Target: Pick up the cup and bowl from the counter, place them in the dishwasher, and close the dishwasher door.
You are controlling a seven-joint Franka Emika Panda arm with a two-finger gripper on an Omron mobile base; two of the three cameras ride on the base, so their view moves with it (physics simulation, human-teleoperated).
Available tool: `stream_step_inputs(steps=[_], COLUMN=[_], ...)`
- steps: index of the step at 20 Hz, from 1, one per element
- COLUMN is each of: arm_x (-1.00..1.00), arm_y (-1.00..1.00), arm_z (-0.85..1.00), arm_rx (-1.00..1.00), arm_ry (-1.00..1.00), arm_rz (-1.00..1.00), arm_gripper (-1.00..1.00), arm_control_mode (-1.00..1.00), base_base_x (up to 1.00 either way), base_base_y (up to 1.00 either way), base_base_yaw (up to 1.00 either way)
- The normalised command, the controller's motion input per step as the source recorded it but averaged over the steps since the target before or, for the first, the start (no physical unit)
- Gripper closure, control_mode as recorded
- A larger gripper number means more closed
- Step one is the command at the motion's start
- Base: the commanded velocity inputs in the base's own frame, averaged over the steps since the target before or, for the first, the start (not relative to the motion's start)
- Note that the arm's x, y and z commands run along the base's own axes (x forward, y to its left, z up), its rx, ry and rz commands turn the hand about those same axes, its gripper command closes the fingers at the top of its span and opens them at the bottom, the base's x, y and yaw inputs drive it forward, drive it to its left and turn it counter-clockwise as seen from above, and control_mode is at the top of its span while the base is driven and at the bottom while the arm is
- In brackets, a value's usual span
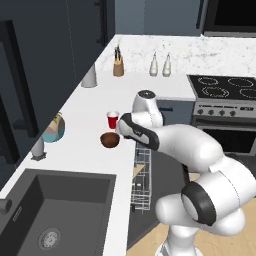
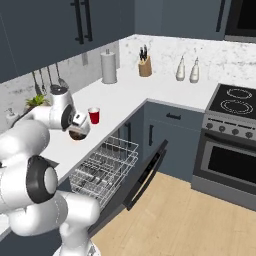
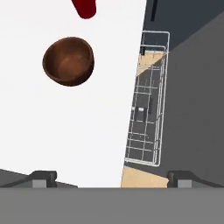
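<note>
Left base view: cup [image 1: 113,120] upright on the white table [image 1: 90,107], bowl [image 1: 110,139] just in front of it, both near the table's edge; wire rack [image 1: 141,182] pulled out below.

Right base view: dishwasher door [image 2: 145,175] hangs open, rack extended; claw [image 2: 80,127] sits to the near side of the bowl [image 2: 76,135], cup [image 2: 93,115] just beside.

Hand view: claw [image 3: 111,177] spread wide, empty, fingertips [image 3: 43,177] on either side of the table's edge; bowl [image 3: 68,61] apart from them, cup [image 3: 85,7] beyond at the frame edge.

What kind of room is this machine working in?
A home-style kitchen, computer-rendered: a white counter with a dark sink, a stove with an oven beneath, and an open dishwasher with its wire rack pulled out.
</note>
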Motion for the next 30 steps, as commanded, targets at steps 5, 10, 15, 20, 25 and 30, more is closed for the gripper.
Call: stream_step_inputs(steps=[5, 10, 15, 20, 25, 30], arm_x=[0.56, 0.49, 0.42, 0.35, 0.33, 0.29], arm_y=[0.04, 0.05, 0.13, 0.14, 0.09, 0.01], arm_z=[-0.16, -0.25, -0.32, -0.3, -0.27, -0.25], arm_rx=[0.0, 0.0, 0.0, 0.0, 0.0, 0.0], arm_ry=[0.0, 0.0, 0.0, 0.0, 0.0, 0.0], arm_rz=[0.0, 0.0, 0.0, 0.0, 0.0, 0.0], arm_gripper=[-1.0, -1.0, -1.0, -1.0, -1.0, -1.0], arm_control_mode=[-1.0, -1.0, -1.0, -1.0, -1.0, -1.0], base_base_x=[0.0, 0.0, 0.0, 0.0, 0.0, 0.0], base_base_y=[0.0, 0.0, 0.0, 0.0, 0.0, 0.0], base_base_yaw=[0.0, 0.0, 0.0, 0.0, 0.0, 0.0])
